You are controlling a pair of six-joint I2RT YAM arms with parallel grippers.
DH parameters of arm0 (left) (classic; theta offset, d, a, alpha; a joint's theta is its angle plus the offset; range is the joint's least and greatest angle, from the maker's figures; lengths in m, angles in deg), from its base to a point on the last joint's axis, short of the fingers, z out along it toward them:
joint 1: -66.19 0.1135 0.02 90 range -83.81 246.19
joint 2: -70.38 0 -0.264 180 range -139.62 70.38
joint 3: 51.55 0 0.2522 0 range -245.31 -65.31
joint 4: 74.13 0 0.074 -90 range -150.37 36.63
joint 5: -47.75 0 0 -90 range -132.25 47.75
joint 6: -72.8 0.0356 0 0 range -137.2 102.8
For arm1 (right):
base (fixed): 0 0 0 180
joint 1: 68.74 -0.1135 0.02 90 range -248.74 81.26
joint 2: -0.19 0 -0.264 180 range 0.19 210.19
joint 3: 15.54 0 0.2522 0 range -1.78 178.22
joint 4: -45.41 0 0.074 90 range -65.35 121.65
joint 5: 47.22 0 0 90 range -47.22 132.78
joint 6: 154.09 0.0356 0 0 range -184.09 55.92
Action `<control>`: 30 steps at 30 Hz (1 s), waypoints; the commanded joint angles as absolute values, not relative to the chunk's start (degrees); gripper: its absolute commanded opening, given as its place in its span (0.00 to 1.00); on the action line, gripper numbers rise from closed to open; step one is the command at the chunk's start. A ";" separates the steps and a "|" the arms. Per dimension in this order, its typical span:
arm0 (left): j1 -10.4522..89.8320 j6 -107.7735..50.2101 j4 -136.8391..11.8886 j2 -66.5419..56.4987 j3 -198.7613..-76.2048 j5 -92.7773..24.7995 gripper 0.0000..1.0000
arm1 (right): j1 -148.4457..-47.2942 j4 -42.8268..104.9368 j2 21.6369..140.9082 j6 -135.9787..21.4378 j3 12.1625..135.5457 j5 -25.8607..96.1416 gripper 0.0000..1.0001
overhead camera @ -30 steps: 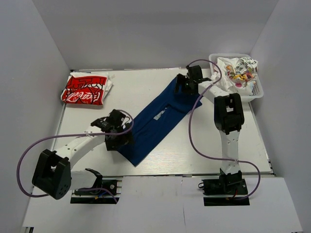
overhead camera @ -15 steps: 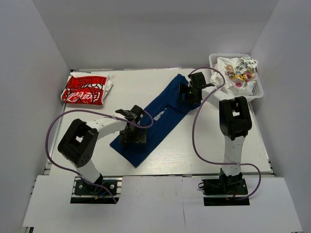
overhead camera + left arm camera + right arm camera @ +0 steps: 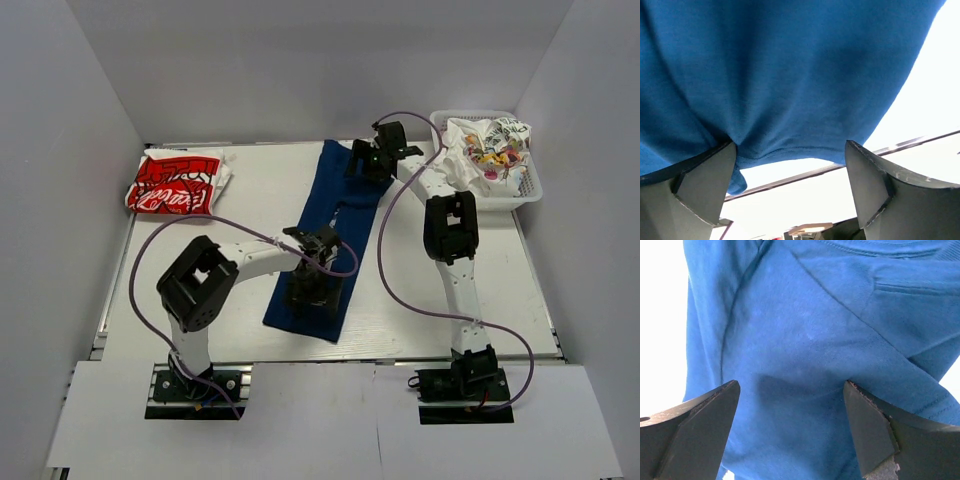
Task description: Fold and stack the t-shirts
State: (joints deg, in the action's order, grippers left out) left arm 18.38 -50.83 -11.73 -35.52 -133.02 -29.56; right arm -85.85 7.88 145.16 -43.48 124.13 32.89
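A navy blue t-shirt (image 3: 340,215), folded into a long strip, lies down the middle of the table. My left gripper (image 3: 312,295) sits on its near end. In the left wrist view the jaws (image 3: 790,145) stand wide apart, with the blue cloth (image 3: 790,75) bunched against the left finger. My right gripper (image 3: 362,162) is on the far end. Its jaws (image 3: 791,384) are open and pressed onto the blue cloth (image 3: 805,330). A folded red-and-white lettered t-shirt (image 3: 178,182) lies at the back left. White printed t-shirts (image 3: 490,145) are heaped in the basket.
The white lattice basket (image 3: 532,190) stands at the back right corner. Purple cables loop from both arms over the table. Grey walls close in the left, back and right sides. The table's near edge (image 3: 850,165) shows just past the shirt's hem.
The navy shirt has swung from a diagonal to nearly straight front-to-back. My left gripper moved right with its near end. My right gripper moved left and back with the far end.
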 commanded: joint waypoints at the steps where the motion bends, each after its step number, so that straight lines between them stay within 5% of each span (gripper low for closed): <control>1: 15.04 -52.89 -17.05 -41.14 -134.39 -26.07 0.99 | -85.18 7.19 152.50 -39.67 125.75 30.04 0.91; 12: 8.62 -53.50 -14.06 -39.75 -142.65 -33.97 0.99 | -86.31 12.51 145.87 -48.68 130.67 22.82 0.91; 24: 6.95 -56.05 -24.05 -13.49 -122.90 -47.87 0.99 | -90.98 10.72 116.92 -59.60 108.54 23.79 0.91; 30: 8.27 -61.67 -21.62 0.50 -114.01 -58.85 0.99 | -93.53 23.11 96.54 -51.18 78.58 35.65 0.91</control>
